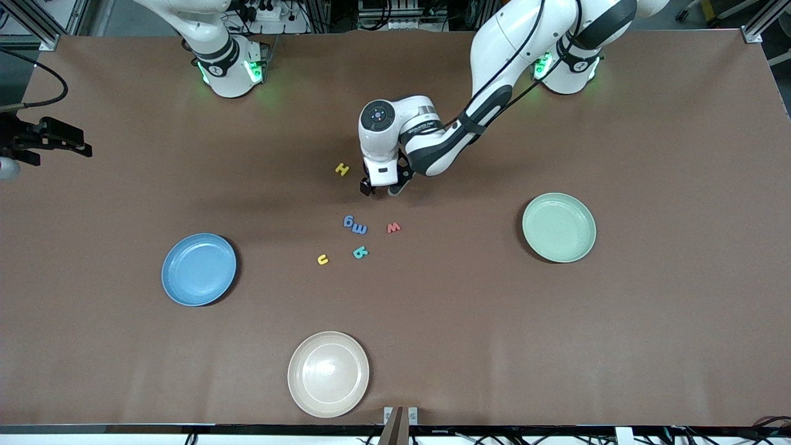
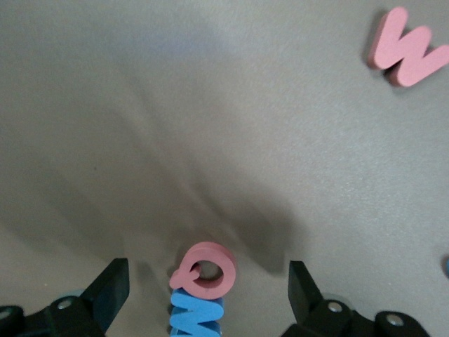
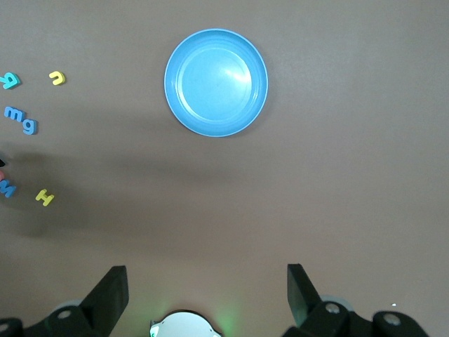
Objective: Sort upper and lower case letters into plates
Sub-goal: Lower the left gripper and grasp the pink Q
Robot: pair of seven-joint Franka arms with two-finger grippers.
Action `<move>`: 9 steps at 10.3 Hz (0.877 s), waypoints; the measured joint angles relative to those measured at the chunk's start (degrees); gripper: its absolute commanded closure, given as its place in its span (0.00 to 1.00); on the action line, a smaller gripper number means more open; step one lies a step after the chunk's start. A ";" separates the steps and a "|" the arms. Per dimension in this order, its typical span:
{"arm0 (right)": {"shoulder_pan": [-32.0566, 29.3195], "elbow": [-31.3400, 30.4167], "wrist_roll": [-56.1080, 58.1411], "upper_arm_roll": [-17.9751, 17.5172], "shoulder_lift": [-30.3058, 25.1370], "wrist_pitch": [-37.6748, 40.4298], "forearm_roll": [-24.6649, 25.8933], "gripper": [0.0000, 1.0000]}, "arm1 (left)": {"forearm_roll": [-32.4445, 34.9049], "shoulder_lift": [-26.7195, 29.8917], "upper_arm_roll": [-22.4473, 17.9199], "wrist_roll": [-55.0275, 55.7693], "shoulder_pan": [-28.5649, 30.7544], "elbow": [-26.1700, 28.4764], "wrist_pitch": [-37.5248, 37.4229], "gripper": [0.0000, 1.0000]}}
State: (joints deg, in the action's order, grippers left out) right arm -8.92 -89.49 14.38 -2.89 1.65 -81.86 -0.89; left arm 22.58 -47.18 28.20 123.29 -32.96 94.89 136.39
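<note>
Evenly lit from overhead, no harsh contrast. Soft diffuse shadows under the left arm (image 1: 488,93) at frame centre. Mild glare spots on cream-beige plate (image 1: 328,373) and sky blue plate (image 3: 216,82). Green LED glow at both bases, top of frame. Left wrist view soft, foreground pink Q (image 2: 203,270) slightly blurred, broad shadow mid-frame.

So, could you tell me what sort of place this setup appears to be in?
Most likely a robotics lab: two arms are bolted along a brown-covered table, cables and aluminium framing run by their bases, and toy letters and plates are laid out as a sorting test.
</note>
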 measured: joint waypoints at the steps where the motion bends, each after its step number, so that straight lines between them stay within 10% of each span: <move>1: 0.00 -0.02 0.00 0.00 0.00 0.00 0.00 0.00 | 0.01 -0.34 -0.31 0.52 -0.54 0.00 0.34 0.00; 9: 0.00 -0.07 0.01 0.00 0.00 0.00 0.00 0.00 | 0.20 -0.55 -0.87 0.60 -1.09 -0.34 1.21 0.50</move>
State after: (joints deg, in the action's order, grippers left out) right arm -8.93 -89.56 14.39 -2.90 1.65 -81.86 -0.89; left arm 22.78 -47.73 27.34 123.89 -34.05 94.56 137.60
